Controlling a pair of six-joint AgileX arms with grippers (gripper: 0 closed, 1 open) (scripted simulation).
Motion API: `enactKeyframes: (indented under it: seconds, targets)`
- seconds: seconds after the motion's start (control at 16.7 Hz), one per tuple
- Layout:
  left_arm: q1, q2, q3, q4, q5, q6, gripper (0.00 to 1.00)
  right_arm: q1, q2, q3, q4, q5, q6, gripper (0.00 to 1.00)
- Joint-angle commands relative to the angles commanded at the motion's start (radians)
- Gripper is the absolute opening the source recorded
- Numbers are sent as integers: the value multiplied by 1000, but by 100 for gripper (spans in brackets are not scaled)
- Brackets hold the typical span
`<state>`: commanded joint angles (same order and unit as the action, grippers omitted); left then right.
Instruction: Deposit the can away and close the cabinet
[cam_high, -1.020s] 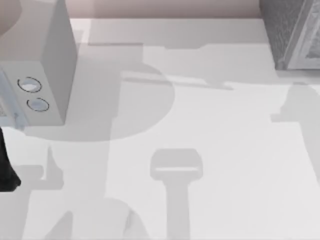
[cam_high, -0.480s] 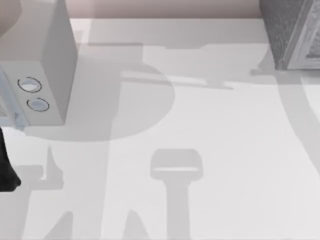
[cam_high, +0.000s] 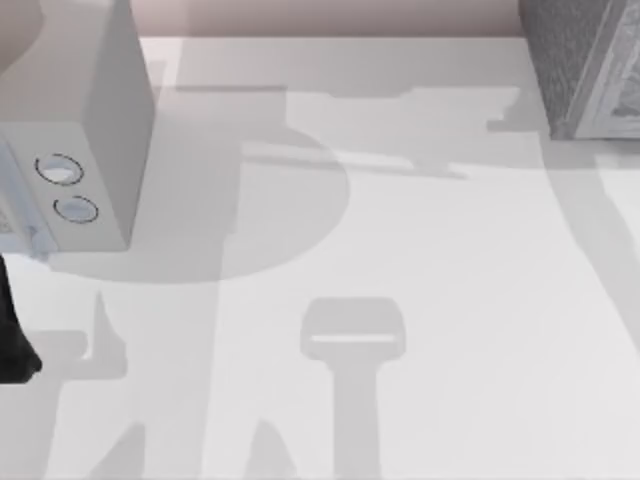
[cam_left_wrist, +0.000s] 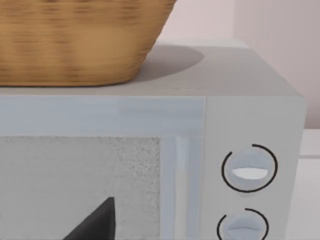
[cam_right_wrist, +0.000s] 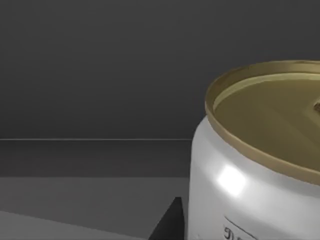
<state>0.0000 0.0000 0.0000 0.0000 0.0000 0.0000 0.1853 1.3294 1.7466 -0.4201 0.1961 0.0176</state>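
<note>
Can (cam_right_wrist: 250, 170) is seen close up in the right wrist view, white-bodied with a gold top, set against dark grey surfaces (seemingly an interior, though the enclosing walls cannot be identified with certainty). Whether the right claw grips it cannot be told. At the top view's right far corner the cabinet (cam_high: 585, 65) is placed. The left arm (cam_high: 12, 335) is parked at the table's left edge, facing the pale box (cam_left_wrist: 250, 125) under a wicker basket (cam_left_wrist: 75, 40); its claw's state cannot be told.
</note>
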Motion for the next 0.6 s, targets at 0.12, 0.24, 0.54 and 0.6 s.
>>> enactKeyframes:
  seconds: [0.12,0.24,0.54,0.6]
  targets:
    - [0,0,0,0,0,0,100,-4,-3,-4,1,-1,2,0]
    - [0,0,0,0,0,0,100,-10,8,9,-4,1,2,0]
    - [0,0,0,0,0,0,100,-26,190,227,-78,-20,1,0]
    - [0,0,0,0,0,0,100,-30,242,302,-93,-25,-1,0]
